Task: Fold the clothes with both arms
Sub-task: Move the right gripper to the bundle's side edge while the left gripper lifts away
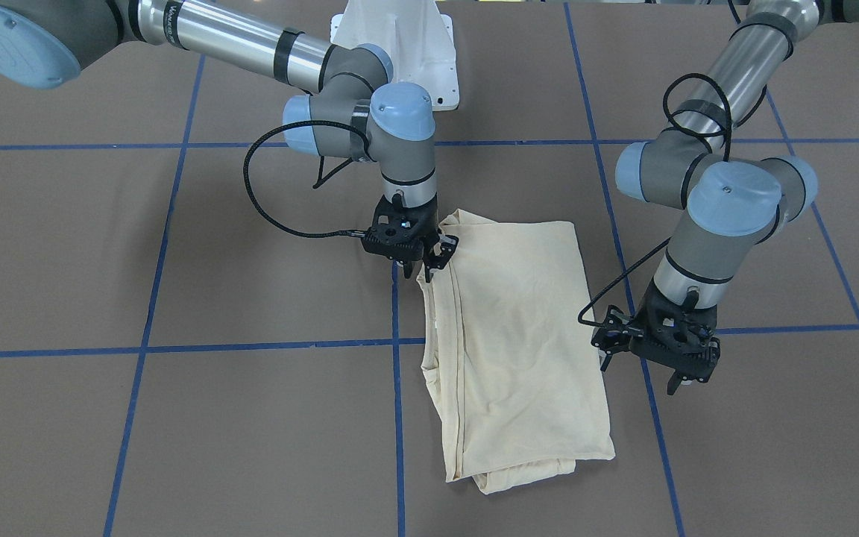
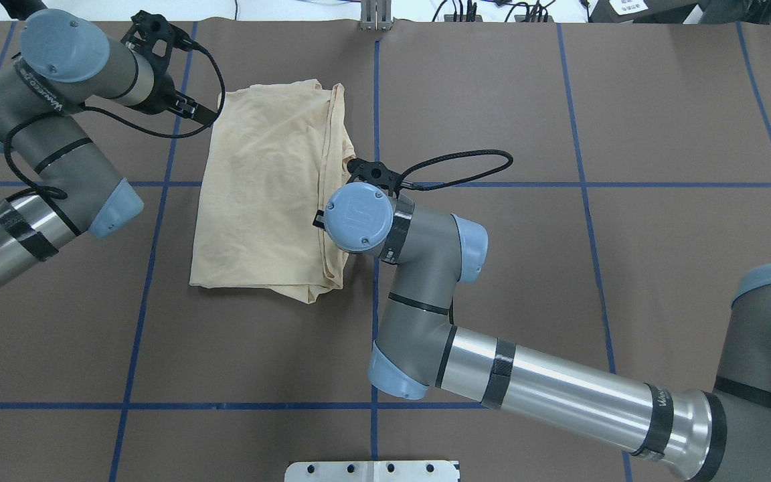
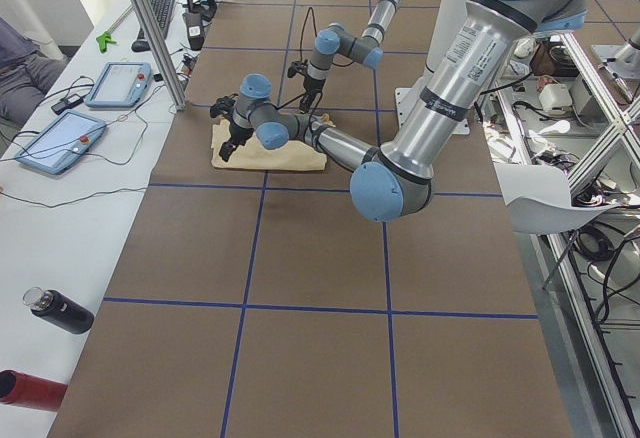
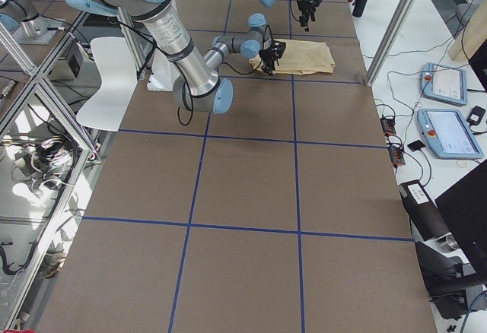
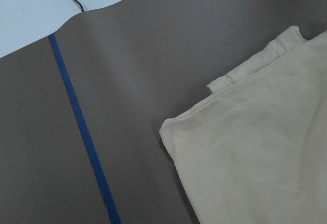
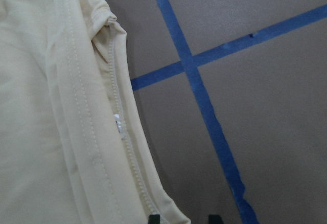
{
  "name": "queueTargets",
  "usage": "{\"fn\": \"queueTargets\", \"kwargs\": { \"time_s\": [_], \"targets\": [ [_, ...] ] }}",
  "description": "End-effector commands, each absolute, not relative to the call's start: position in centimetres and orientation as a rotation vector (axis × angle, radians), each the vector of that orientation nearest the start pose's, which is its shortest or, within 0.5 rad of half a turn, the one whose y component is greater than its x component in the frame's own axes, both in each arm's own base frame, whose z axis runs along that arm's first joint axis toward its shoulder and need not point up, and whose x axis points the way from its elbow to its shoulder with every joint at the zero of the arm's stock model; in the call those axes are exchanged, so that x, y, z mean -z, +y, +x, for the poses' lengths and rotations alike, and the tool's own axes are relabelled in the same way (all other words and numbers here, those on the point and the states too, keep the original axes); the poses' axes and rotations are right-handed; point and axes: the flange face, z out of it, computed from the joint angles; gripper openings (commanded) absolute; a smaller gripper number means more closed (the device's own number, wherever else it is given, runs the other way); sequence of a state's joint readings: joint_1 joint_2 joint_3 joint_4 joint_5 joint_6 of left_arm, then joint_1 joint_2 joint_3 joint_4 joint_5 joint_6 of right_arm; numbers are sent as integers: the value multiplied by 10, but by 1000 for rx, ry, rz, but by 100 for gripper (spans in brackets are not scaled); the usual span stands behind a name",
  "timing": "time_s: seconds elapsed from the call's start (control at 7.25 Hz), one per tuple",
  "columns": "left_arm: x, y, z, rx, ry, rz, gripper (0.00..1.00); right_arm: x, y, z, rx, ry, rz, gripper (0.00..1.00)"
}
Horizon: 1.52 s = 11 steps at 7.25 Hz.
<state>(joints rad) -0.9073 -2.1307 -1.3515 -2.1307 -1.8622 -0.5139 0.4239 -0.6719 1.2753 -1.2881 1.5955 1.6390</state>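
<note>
The clothes are one pale cream-yellow shirt (image 1: pixel 519 335), lying folded into a long rectangle on the brown table; no print shows. It also appears in the overhead view (image 2: pixel 265 194) and fills part of both wrist views (image 5: pixel 255 157) (image 6: pixel 46 132). My right gripper (image 1: pixel 433 262) hovers at the shirt's long seamed edge, partly open and closing, its two fingertips (image 6: pixel 154 218) straddling the hem. My left gripper (image 1: pixel 640 375) hangs open just off the opposite long edge, touching nothing. In the overhead view the right gripper is hidden under its own wrist, and the left gripper (image 2: pixel 199 114) sits beside the shirt's far corner.
Blue tape lines (image 1: pixel 397 418) grid the brown table. The white pedestal base (image 1: pixel 400 45) stands at the robot's side. Two teach pendants (image 3: pixel 52 144), a dark bottle (image 3: pixel 60 310) and a seated person's leg (image 3: pixel 18 53) are on the white side bench.
</note>
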Motion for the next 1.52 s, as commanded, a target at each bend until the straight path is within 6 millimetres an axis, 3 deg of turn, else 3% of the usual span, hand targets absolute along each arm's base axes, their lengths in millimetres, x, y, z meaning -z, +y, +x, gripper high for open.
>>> {"fn": "queueTargets", "kwargs": {
  "time_s": [0.0, 0.28, 0.69, 0.83, 0.97, 1.1, 1.24, 1.38],
  "targets": [
    [-372, -641, 369, -271, 725, 595, 100, -190, -443, -674, -446, -885, 132, 39],
    [-377, -640, 368, -270, 722, 590, 100, -189, -443, -674, -464, -890, 128, 0],
    [-374, -638, 366, -271, 726, 597, 100, -190, -439, -664, -459, -906, 121, 0],
    [-375, -638, 366, -271, 725, 595, 100, -205, -427, -634, -459, -927, 125, 0],
    [-375, -638, 366, -271, 725, 595, 100, -235, -402, -590, -449, -948, 121, 0],
    [-374, -638, 366, -271, 726, 597, 100, -251, -369, -554, -426, -953, 111, 0],
    [-371, -636, 367, -273, 729, 601, 100, -251, -337, -542, -399, -940, 102, 0],
    [-374, -635, 365, -268, 731, 596, 100, -258, -316, -545, -385, -931, 108, 0]
  ]
}}
